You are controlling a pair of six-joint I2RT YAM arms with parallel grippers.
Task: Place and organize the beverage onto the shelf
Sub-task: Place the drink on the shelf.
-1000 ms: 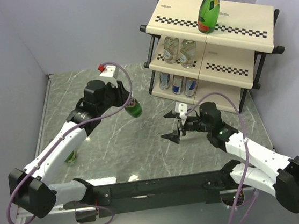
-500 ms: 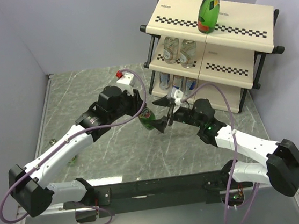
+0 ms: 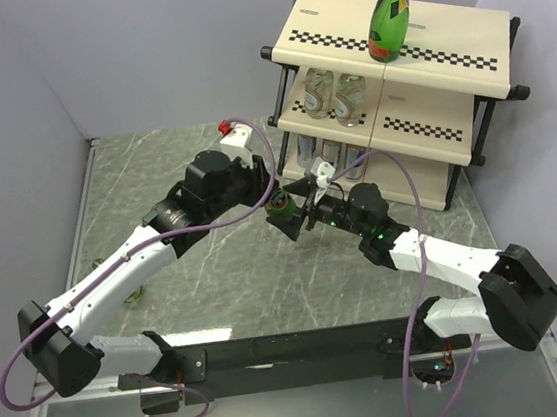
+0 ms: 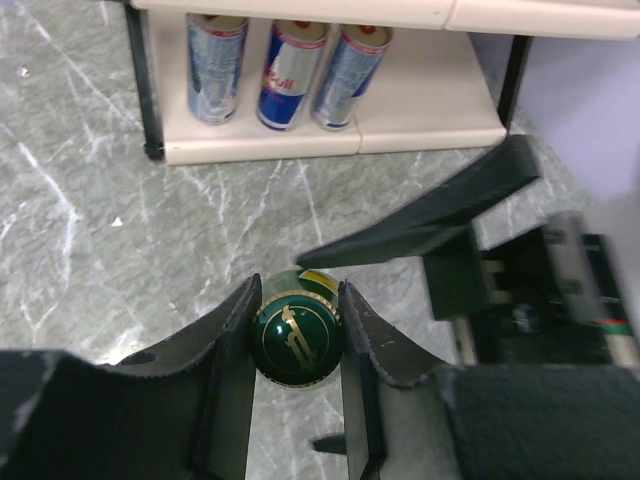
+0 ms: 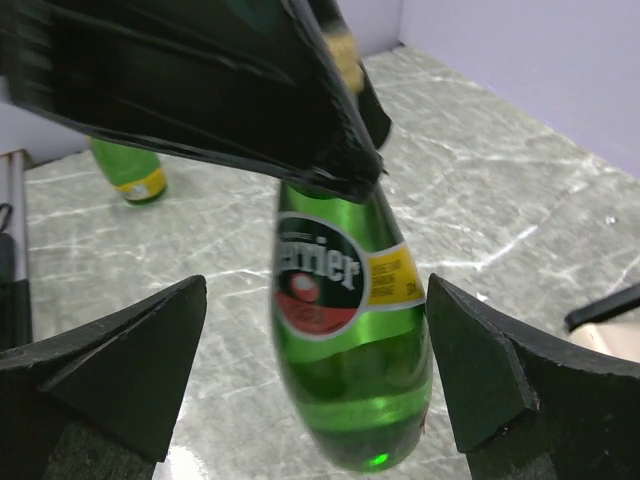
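Note:
A green glass bottle (image 3: 280, 206) with a red-and-yellow label (image 5: 340, 282) hangs above the table in front of the shelf (image 3: 441, 41). My left gripper (image 4: 297, 337) is shut on its neck just under the dark green cap (image 4: 296, 338). My right gripper (image 5: 315, 345) stands open with one finger on each side of the bottle's body, a gap showing on both sides. Another green bottle (image 3: 389, 15) stands on the shelf's top board. Two clear bottles (image 3: 334, 93) sit on the middle tier, and three cans (image 4: 285, 68) on the bottom tier.
One more green bottle (image 5: 130, 170) stands on the marble table at the left, partly hidden behind my left arm (image 3: 132, 291) in the top view. The shelf's black frame post (image 4: 143, 85) is close ahead. Grey walls bound the table.
My left arm carried the green bottle right, toward the shelf. My right arm swung left to meet it, and its open fingers now flank the bottle.

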